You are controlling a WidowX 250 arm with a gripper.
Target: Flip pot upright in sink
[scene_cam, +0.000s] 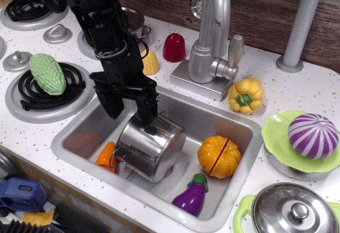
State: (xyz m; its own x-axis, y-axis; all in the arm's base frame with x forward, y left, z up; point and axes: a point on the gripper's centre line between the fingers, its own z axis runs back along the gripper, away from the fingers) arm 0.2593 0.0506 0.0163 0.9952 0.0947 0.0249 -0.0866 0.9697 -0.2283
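The shiny steel pot (150,147) lies tilted on its side in the sink (79,137), base up and to the right, its wire handle at the lower left. My black gripper (129,110) hangs over the pot's upper left edge with its fingers spread. The right finger (145,109) touches or nearly touches the pot's top rim. The left finger (110,104) hangs in free space over the sink's left part. The gripper holds nothing.
In the sink lie an orange pumpkin (219,156), a purple eggplant (192,194) and an orange piece (107,154) under the pot. The faucet (212,36) stands behind. A green gourd (47,73) sits on a burner; a lidded pot (295,210) stands at the front right.
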